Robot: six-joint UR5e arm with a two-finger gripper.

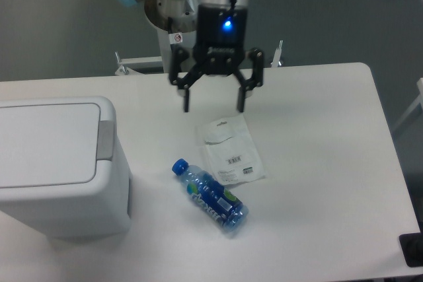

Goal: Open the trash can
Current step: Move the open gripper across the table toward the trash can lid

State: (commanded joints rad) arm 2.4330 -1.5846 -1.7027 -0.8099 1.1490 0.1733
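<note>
Our gripper (213, 105) hangs above the table (330, 137) with its two fingers spread wide and nothing between them. The fingertips point down at the tabletop, just beyond the far end of the flat plastic packet (230, 148). We treat the packet as our landmark for all positions below.

From the packet, the gripper lies just past its far edge, toward the robot base (178, 21). The blue water bottle (210, 196) lies just on the near side of the packet, resting on its side, cap end pointing toward the bin. Neither item is part of this task.

The trash can (59, 163) stands well to the left of the packet as the camera sees it, at the left edge of the view, and is cut off by the frame there. From the gripper, we therefore find it to the left and somewhat nearer the camera. Its flat lid (46, 143) is down, so we judge the opening step not yet done.

The relation that governs the coming move is the grey push strip (105, 139). It sits on the side of the lid facing the packet, which is also the side nearest the gripper. Its long axis runs away from the camera, roughly parallel to the packet's long sides. The lid stretches leftward from this strip. We judge that the gripper must travel left, clear of packet and bottle, and come down onto the strip.
</note>
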